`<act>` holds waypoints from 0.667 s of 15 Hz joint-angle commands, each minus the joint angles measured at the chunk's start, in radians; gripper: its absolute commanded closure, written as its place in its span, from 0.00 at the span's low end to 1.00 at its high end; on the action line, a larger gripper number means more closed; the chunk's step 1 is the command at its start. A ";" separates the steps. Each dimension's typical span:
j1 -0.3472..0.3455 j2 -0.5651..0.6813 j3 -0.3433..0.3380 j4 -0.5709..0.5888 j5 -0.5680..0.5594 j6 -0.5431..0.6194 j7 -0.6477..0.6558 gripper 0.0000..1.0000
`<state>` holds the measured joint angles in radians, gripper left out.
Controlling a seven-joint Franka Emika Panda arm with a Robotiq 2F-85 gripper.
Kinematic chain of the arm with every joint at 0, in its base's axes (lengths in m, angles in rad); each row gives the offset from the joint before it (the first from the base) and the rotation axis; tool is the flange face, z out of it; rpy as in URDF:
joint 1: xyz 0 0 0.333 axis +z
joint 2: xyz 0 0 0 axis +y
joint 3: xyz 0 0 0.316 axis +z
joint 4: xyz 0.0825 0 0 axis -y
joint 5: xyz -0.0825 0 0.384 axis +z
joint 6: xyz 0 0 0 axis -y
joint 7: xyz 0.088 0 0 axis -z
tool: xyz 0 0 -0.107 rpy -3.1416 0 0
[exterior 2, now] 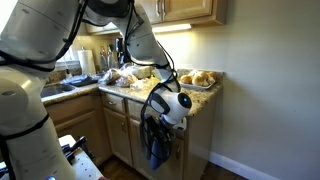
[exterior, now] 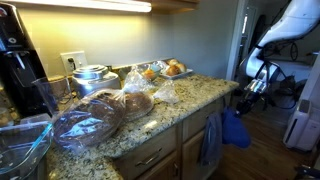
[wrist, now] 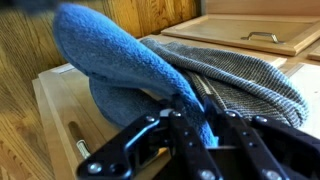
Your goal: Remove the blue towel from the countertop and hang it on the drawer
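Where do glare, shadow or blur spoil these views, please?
In an exterior view the under-cabinet light strip blows out while the blue towel hangs in dimmer light; in an exterior view the near arm looms soft and large; the wrist view is evenly lit on the towel, though the gripper is a dark silhouette.
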<state>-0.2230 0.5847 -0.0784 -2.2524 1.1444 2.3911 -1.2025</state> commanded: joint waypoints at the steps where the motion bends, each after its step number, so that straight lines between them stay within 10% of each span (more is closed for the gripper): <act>1: 0.004 -0.040 -0.001 -0.030 -0.003 0.012 -0.020 0.39; 7: 0.037 -0.127 -0.026 -0.104 -0.127 0.027 0.042 0.02; 10: 0.043 -0.207 -0.027 -0.158 -0.212 0.032 0.071 0.00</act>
<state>-0.2069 0.5123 -0.0871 -2.3035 1.0054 2.3974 -1.1843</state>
